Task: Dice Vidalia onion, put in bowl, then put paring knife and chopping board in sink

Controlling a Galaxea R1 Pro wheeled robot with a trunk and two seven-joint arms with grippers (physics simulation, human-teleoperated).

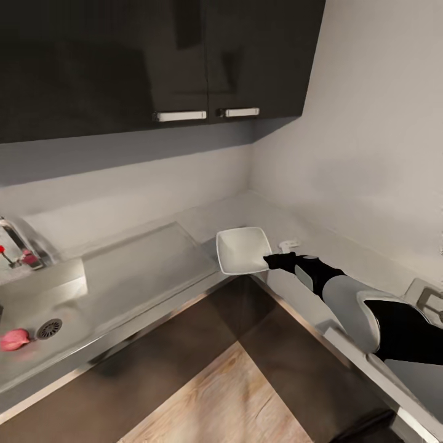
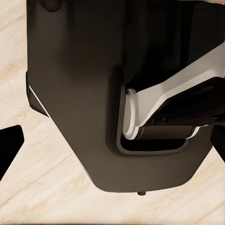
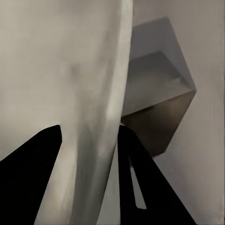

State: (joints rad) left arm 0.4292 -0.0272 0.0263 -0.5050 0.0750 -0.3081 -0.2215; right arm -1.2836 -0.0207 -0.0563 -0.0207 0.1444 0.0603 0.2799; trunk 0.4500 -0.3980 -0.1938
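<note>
The white square bowl (image 1: 241,249) hangs tilted at the inner corner of the countertop (image 1: 141,264), its rim pinched by my right gripper (image 1: 272,261). In the right wrist view the bowl's wall (image 3: 89,93) runs between the two dark fingers (image 3: 28,183). At the far left, the pinkish Vidalia onion (image 1: 13,339) lies in the sink (image 1: 43,295) beside the round drain (image 1: 49,329). My left gripper (image 2: 112,150) points down at the wooden floor, its fingertips (image 2: 9,150) wide apart with nothing between them. The chopping board, the paring knife and the diced onion are out of view.
A chrome tap with a red knob (image 1: 18,246) stands behind the sink. Dark wall cabinets (image 1: 160,61) hang over the counter. A small white object (image 1: 289,244) lies on the counter behind the right gripper. A metal fitting (image 1: 426,296) sits at the right edge. My own dark base (image 2: 117,93) fills the left wrist view.
</note>
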